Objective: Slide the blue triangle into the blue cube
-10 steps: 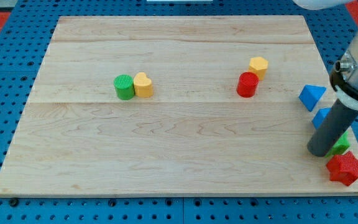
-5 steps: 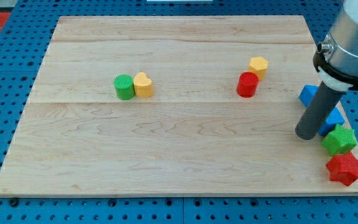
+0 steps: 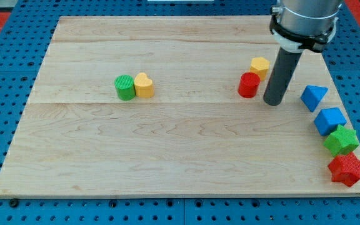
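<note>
The blue triangle lies near the board's right edge. The blue cube sits just below and to the right of it, a small gap apart. My tip rests on the board to the left of the blue triangle and just right of the red cylinder. It touches no block.
A yellow block sits above the red cylinder. A green star and a red star lie below the blue cube along the right edge. A green cylinder and a yellow heart sit together at the left.
My tip has moved up and to the left, from beside the blue cube and green star to a spot left of the blue triangle. The green star has moved slightly to the right; the other blocks have not moved.
</note>
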Motion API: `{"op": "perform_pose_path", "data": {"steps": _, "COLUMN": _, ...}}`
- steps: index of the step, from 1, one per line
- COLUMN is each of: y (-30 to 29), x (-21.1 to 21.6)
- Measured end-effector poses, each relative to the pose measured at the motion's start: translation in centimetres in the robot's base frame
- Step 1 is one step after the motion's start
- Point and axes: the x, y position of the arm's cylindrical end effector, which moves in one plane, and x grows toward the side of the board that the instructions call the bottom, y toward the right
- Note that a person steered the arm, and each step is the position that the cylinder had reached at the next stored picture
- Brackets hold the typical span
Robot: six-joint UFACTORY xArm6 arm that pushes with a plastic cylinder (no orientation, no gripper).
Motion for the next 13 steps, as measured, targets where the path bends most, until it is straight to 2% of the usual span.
{"op": "perform_pose_path", "data": {"steps": 3, "y": 1.5, "x": 0.0}}
{"op": "perform_pose_path", "data": {"steps": 5, "y": 7.8, "x": 0.0}}
{"op": "perform_pose_path", "data": {"steps": 7, "y": 1.6, "x": -2.3}}
{"op": "perform_pose_path", "data": {"steps": 8, "y": 5.3, "x": -3.8}}
{"op": "perform_pose_path", "data": {"steps": 10, "y": 17.1, "x": -6.2}}
{"op": "perform_pose_path", "data": {"steps": 11, "y": 15.9, "x": -4.3}}
{"op": "perform_pose_path", "data": {"steps": 12, "y": 11.9, "x": -3.0}}
{"op": "perform_pose_path", "data": {"steps": 13, "y": 11.4, "x": -2.9}}
